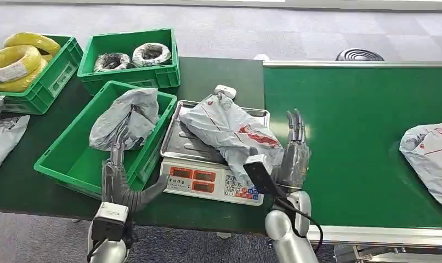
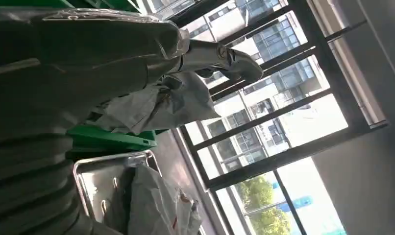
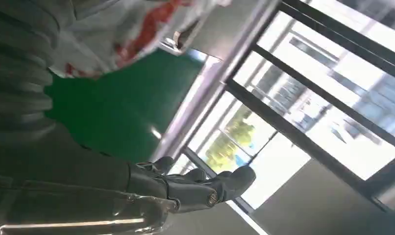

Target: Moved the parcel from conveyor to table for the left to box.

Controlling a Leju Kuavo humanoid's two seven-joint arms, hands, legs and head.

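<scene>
Now resting on scale tray (image 1: 175, 143): parcel (image 1: 230, 129), ready for boxing; right hand (image 1: 294, 153) released, left hand (image 1: 120, 164) unclear.

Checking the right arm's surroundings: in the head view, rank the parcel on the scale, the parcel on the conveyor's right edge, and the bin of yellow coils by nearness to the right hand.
From the right hand:
1. Parcel on the scale, directly at its left.
2. Parcel on the conveyor, at the belt's right edge.
3. Bin of yellow coils, far left corner of the table.

Crinkled glossy grey plastic parcel (image 1: 230, 131) on shiny steel scale tray (image 1: 177, 139); smooth green plastic crate (image 1: 71, 159); matt green belt (image 1: 361, 126).
</scene>
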